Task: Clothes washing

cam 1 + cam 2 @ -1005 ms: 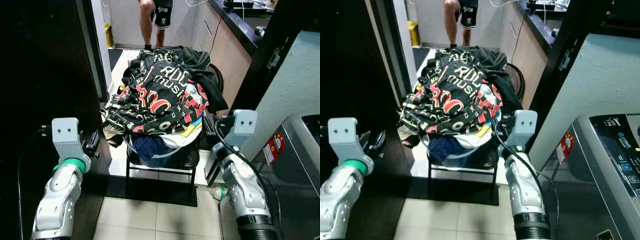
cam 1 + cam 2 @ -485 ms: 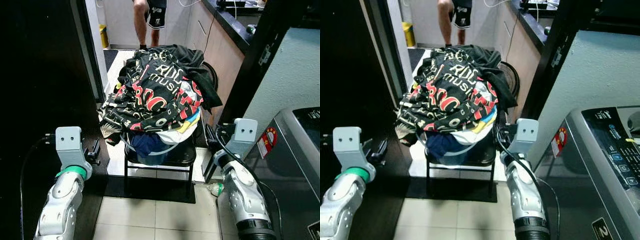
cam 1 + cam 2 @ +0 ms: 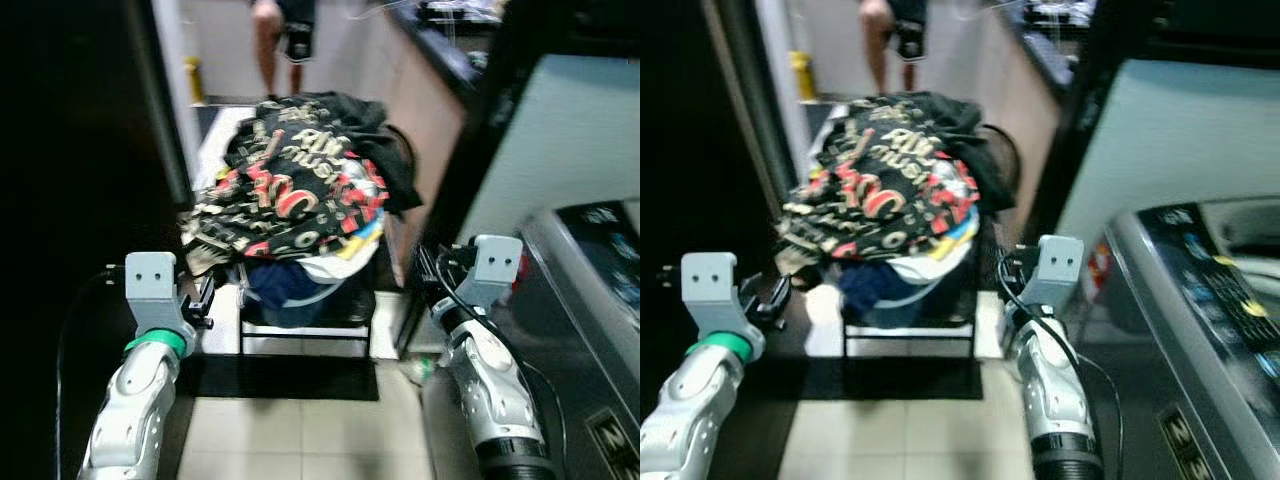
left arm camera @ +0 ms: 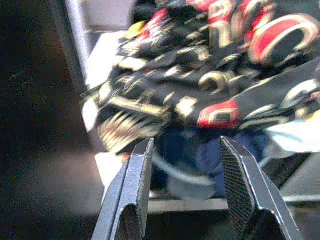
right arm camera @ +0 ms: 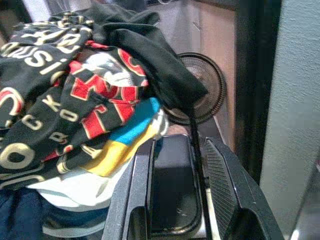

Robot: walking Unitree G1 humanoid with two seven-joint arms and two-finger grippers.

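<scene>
**Heaped laundry on a stool, both pincers held short of it**

Both head views were blurred, so fine detail was soft. The basket [image 3: 300, 300] holding the clothes was largely buried: just a pale rim and a bluish side showed beneath the pile of clothes [image 3: 295, 185], a black garment printed in red and gold lying on top, with white, yellow and blue pieces poking out below it. The basket sat on a black stool [image 3: 300, 335], whose seat was mostly covered; its legs stood on a dark mat [image 3: 280, 378] on the tiled floor [image 3: 300, 440]. A person [image 3: 280, 35] stood well beyond the pile, cut off at the top edge so that only legs and dark shorts showed. A round black fan [image 5: 200, 87] stood behind the clothes, half hidden by a black sleeve. At the right edge, the washing machine [image 3: 1200, 330] was cut off, its control panel too smeared to read. A counter [image 3: 440, 50] ran along the far right.

The left arm was raised with its forearm pointing forward, the left pincer [image 4: 184, 187] level with the basket's underside and near the left side of the pile, not touching it; its fingers [image 4: 135, 190] stood apart. The right arm was bent likewise, the right pincer [image 5: 175, 192] just beside the stool's right edge, its fingers [image 5: 222, 185] also apart, with nothing between them.
</scene>
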